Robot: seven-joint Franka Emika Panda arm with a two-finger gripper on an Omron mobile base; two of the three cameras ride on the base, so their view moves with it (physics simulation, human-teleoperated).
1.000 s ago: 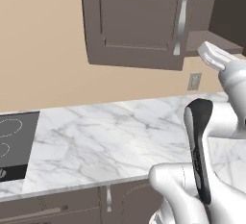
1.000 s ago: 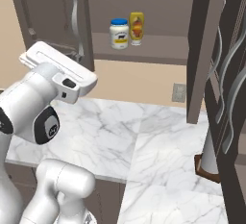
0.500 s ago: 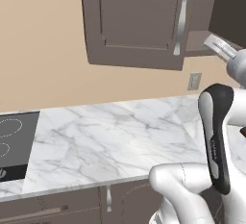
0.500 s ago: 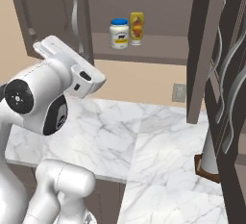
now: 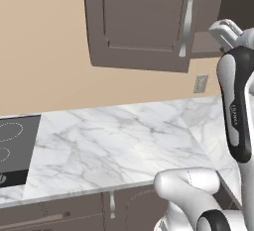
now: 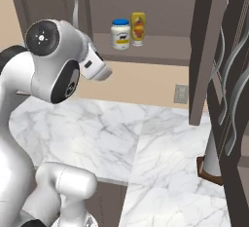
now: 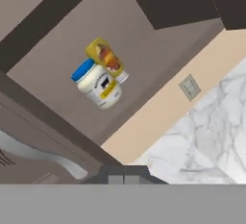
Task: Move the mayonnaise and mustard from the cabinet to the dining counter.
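The mayonnaise [image 6: 120, 34], a creamy jar with a blue lid, stands on the shelf of the open dark brown cabinet [image 6: 146, 49]. The yellow mustard [image 6: 138, 28] bottle stands just behind and right of it, close enough that they look to touch. In the hand view the mayonnaise [image 7: 98, 84] and mustard [image 7: 106, 58] sit near the centre, well off from my gripper [image 7: 124, 174]. The gripper's dark tips show pressed together with nothing between them. My arm [image 6: 53, 65] is raised left of and below the shelf. The dining counter is out of view.
The cabinet's open door [image 6: 202, 50] hangs at the right of the shelf, and a closed door with a silver handle [image 5: 186, 22] at the left. Below lies a marble worktop [image 5: 119, 145] with a black cooktop [image 5: 10, 150]. A wall outlet [image 6: 181, 93] sits under the shelf, and a white cylinder on a brown base [image 6: 211, 160] stands by the right cabinets.
My arm has folded upward and the hand has risen and turned toward the open shelf. The jar, the bottle and the base have not moved.
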